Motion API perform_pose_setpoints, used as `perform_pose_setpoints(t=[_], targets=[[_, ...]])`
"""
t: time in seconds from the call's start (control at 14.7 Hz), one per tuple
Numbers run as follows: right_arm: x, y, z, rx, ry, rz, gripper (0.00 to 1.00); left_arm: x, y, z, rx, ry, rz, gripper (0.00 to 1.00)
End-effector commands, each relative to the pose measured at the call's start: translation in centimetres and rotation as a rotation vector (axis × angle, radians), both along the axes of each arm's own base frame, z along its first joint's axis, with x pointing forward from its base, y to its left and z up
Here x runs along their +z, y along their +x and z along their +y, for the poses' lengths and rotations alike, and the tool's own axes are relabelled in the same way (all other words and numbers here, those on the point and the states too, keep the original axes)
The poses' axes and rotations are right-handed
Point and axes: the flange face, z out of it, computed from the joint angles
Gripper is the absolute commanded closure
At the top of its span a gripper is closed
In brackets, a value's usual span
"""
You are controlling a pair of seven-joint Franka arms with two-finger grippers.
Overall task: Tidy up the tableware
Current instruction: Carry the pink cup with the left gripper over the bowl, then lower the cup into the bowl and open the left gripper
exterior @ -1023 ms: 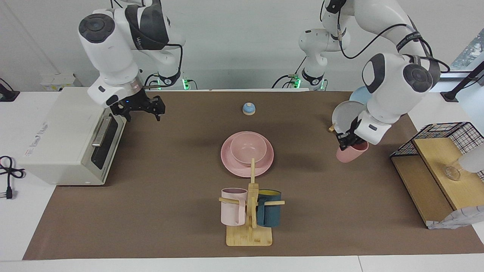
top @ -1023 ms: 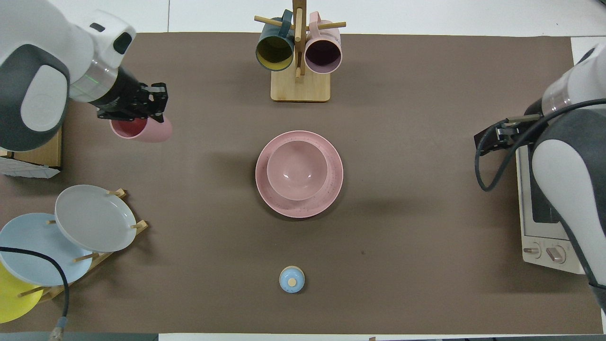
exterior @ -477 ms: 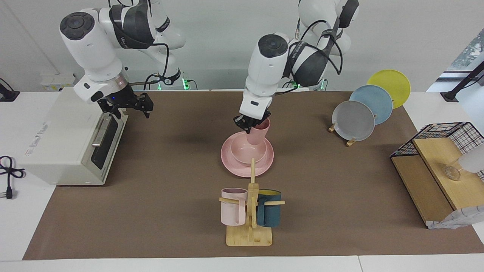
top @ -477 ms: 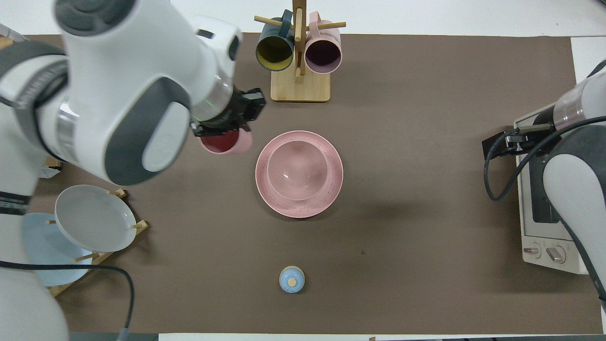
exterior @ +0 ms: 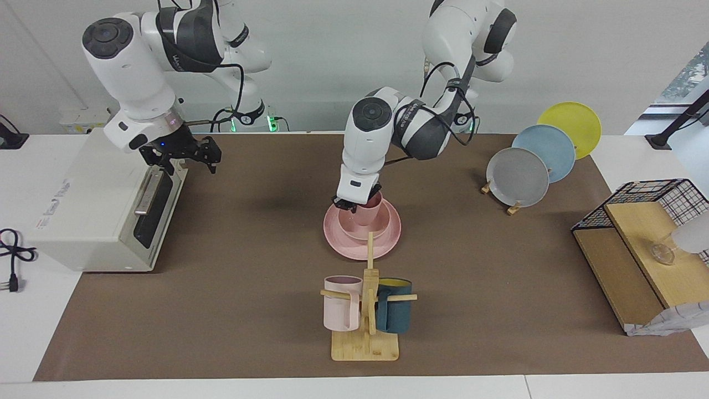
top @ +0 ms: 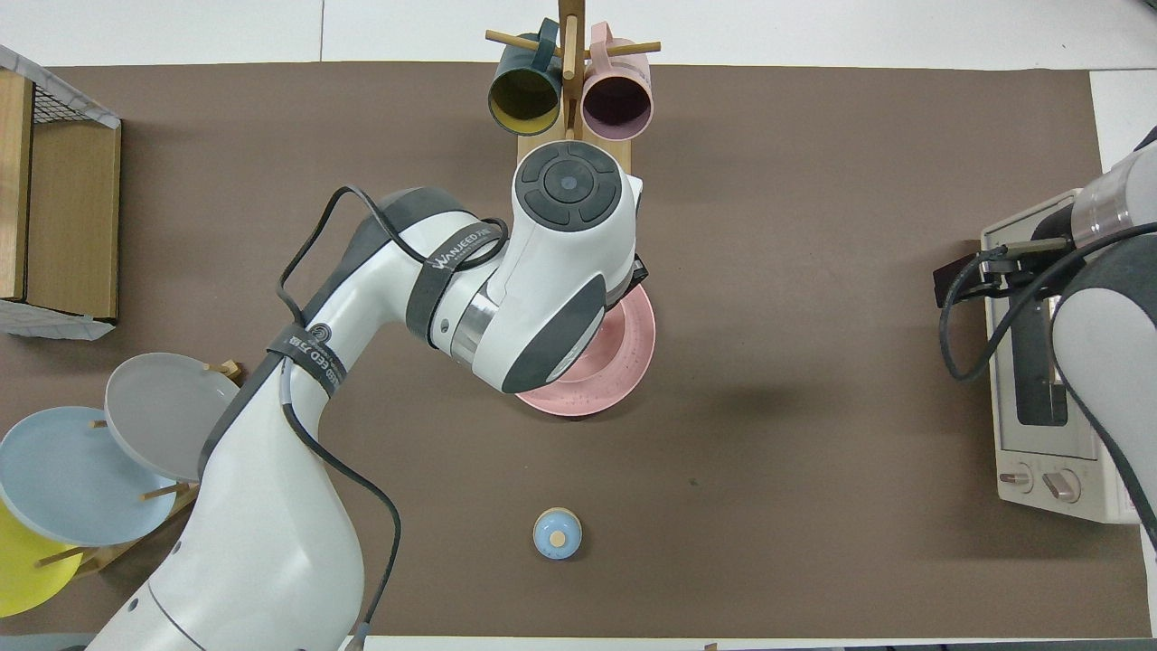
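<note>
The pink plate (exterior: 391,230) lies at the table's middle with the pink bowl (exterior: 356,233) on it. The pink cup (exterior: 370,210) hangs upright just over the bowl. My left gripper (exterior: 354,202) reaches down to the cup and is shut on its rim. In the overhead view the left arm covers the bowl and cup, and only part of the plate's rim (top: 628,357) shows. My right gripper (exterior: 183,157) waits, open and empty, over the front of the toaster oven (exterior: 94,205); it also shows in the overhead view (top: 949,280).
A wooden mug rack (exterior: 365,346) with a pale pink mug (exterior: 340,310) and a teal mug (exterior: 394,313) stands farther from the robots than the plate. A rack of grey, blue and yellow plates (exterior: 518,177) and a wire shelf (exterior: 637,249) are toward the left arm's end. A small blue dome (top: 557,533) sits nearer the robots.
My left gripper carried the pink cup from beside the plate rack to the middle and is still lowering it toward the bowl. The right gripper drew back a little toward the oven.
</note>
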Motion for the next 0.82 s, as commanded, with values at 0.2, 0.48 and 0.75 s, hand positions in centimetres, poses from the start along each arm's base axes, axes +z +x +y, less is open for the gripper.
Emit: perform_pose_setpoints(t=[0.2,0.48,0.75], targets=[[0.0,-0.3,-0.8,0.019,0.011,-0.010,0.00,-2.5,-1.1,-0.1,0.019,0.017,-0.030,1.00],[0.1,-0.4,-0.8,0.018,0.011,-0.010,0.00,-2.5,-1.1,-0.1,0.008,0.026,-0.037,0.01],[0.3,-0.6,-1.1,0.035,0.011,0.009,0.00,2.4,-0.1,2.7,0.031,0.025,-0.069,0.00]])
